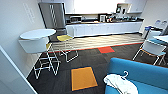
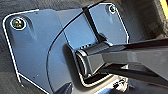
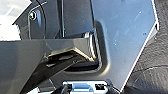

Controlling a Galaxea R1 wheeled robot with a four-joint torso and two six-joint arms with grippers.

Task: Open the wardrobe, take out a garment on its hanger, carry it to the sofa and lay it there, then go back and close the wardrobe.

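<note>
– Garment, where is it?
– It lies crumpled on the blue sofa, with its white hanger hook poking up.
– Are the hands spread or pressed together?
– I cannot tell, so I cannot say how near they are.

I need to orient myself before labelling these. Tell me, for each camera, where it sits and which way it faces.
Head view: high on the robot, looking forward and down at the blue sofa with the white T-shirt and hanger lying on it.
Left wrist view: on the left arm, facing down at the dark plate and jointed bar.
Right wrist view: on the right arm, likewise facing its plate.
Shared: dark carpet lies under both wrist views.
</note>
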